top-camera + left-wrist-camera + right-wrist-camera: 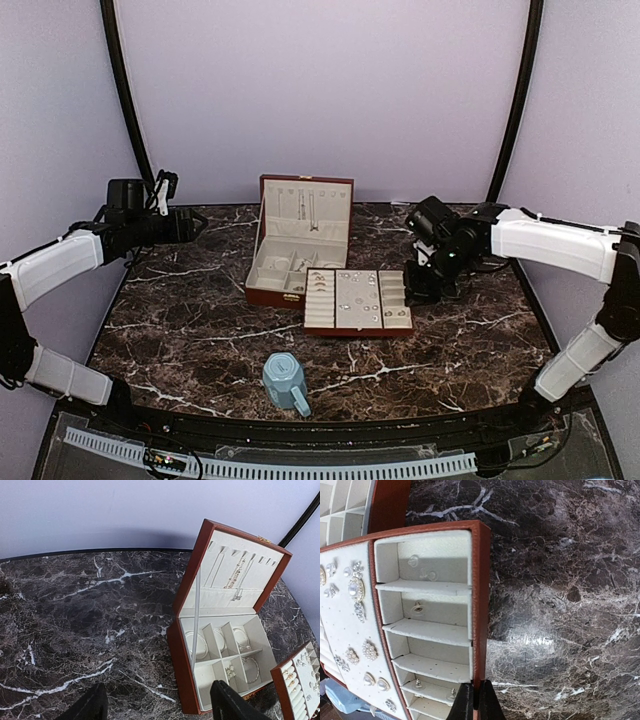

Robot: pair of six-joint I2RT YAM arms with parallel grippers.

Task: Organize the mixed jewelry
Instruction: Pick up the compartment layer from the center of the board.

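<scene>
The mixed jewelry is spread over two places. Thin silvery hoops (199, 645) lie in the compartments of the open brown jewelry box (298, 255). Pearl and stud pieces (355, 587) sit on the flat cream-lined tray (357, 300), with tiny studs (417, 609) in its side slots. My right gripper (476, 702) is shut on the tray's brown right wall (481, 605), one finger inside and one outside. My left gripper (157, 700) hangs open above the bare marble left of the box, with nothing between its fingers (92, 702).
A light-blue faceted mug (287, 382) lies near the front edge, in front of the tray. The box's lid (235, 570) stands upright with chains hanging inside it. Dark marble table (180, 320) spreads left and right of the box; a purple wall stands behind.
</scene>
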